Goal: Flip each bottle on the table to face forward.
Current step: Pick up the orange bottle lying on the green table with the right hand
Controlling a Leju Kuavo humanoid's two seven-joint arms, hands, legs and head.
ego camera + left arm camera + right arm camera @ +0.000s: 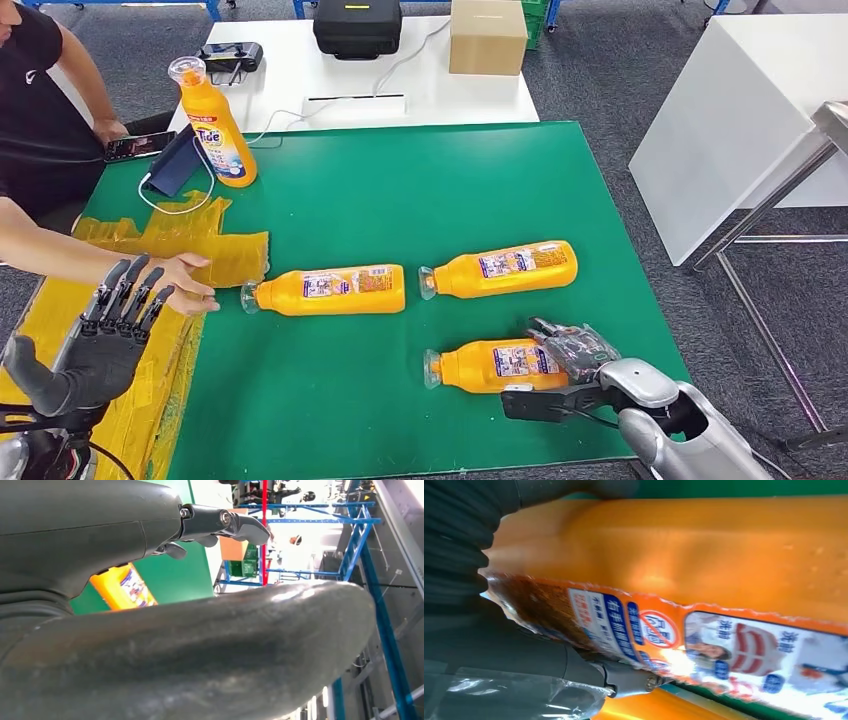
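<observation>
Lowest in the head view, at the bottom left corner, the left hand [100,335] is raised with its fingers spread apart and nothing in them; in the left wrist view the same hand [150,605] has a fingertip sticking out against blue racking. At the lower right the right hand [572,358] closes around the base of the nearest bottle [495,365], which lies on its side with its cap toward the left; in the right wrist view that bottle [704,580] is pressed close against the hand [499,645], its label partly torn.

Green mat [400,190] covers the table, with yellow taped sheets [170,250] along its left edge. Past the mat's far edge stands a white table [420,90] carrying a black case [357,27], a cardboard box [488,36] and a handheld controller [230,55]. Grey carpet [600,70] spreads around, and a white cabinet [740,120] stands at the upper right.

Four orange bottles in all — three lying down, one standing. The middle bottle [330,290] and the far right bottle [500,270] lie side by side in a row, caps to the left, just above the held one. The upright bottle [215,125] stands at the mat's upper left corner, label facing the camera, beside a blue tablet stand [178,163].

One person [40,100] sits at the left edge — one of their hands [185,283] rests on the yellow sheets near the middle bottle's cap, the other by a phone [138,146].
</observation>
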